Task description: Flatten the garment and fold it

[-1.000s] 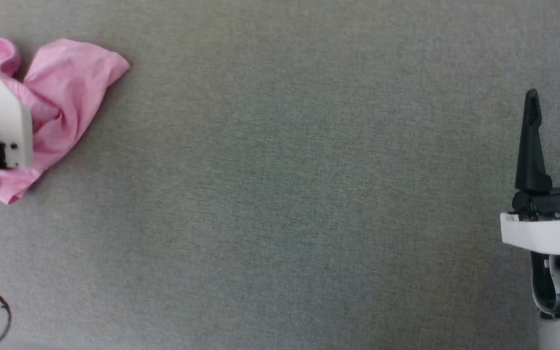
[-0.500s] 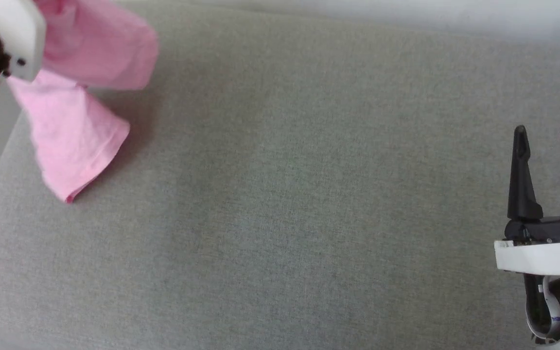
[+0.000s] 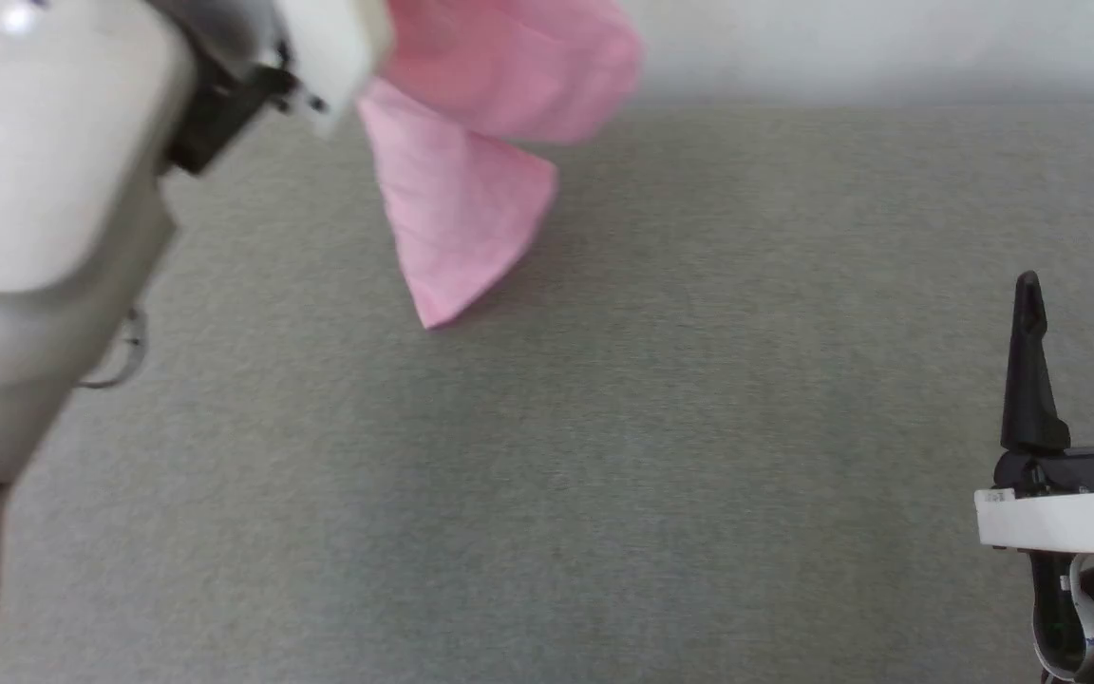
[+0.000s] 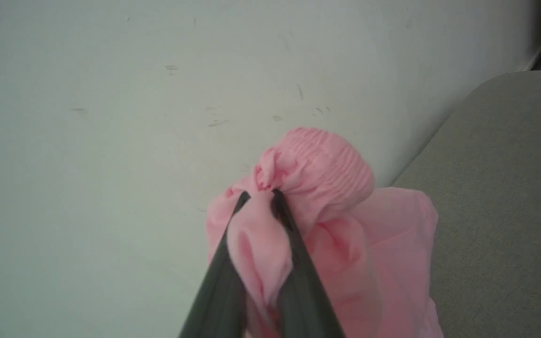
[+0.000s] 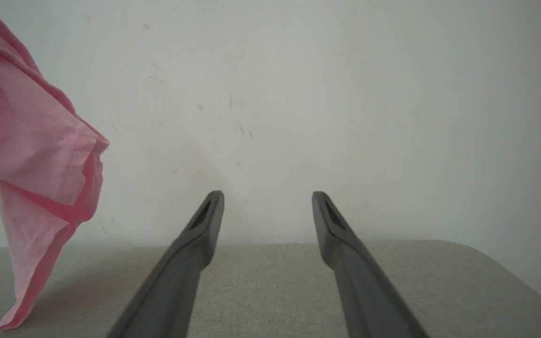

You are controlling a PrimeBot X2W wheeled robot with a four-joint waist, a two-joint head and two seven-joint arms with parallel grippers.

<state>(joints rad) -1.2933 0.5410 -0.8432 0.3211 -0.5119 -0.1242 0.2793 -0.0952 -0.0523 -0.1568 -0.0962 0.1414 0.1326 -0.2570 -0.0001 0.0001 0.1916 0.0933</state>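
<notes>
The pink garment (image 3: 471, 180) hangs bunched in the air above the grey table (image 3: 604, 475), its lowest corner close to the cloth surface. My left gripper (image 4: 258, 197) is shut on a fold of it just below the gathered waistband (image 4: 322, 159); the garment (image 4: 369, 253) droops down past the fingers. In the head view only my pale left forearm (image 3: 44, 190) shows at the upper left, its fingers hidden. My right gripper (image 3: 1079, 285) stands open and empty at the lower right, far from the cloth. From the right wrist the garment (image 5: 35, 164) hangs at the left, beyond my open right gripper (image 5: 266, 197).
A pale wall (image 5: 322, 94) rises right behind the table's far edge. The table's rounded corner (image 4: 444, 126) lies far to the right of the hanging cloth. A thin cable loop (image 3: 124, 356) shows beside my left forearm.
The head camera has shifted. My left arm has lifted the garment off the table and carried it toward the middle; it now hangs instead of lying crumpled. The right gripper stayed open.
</notes>
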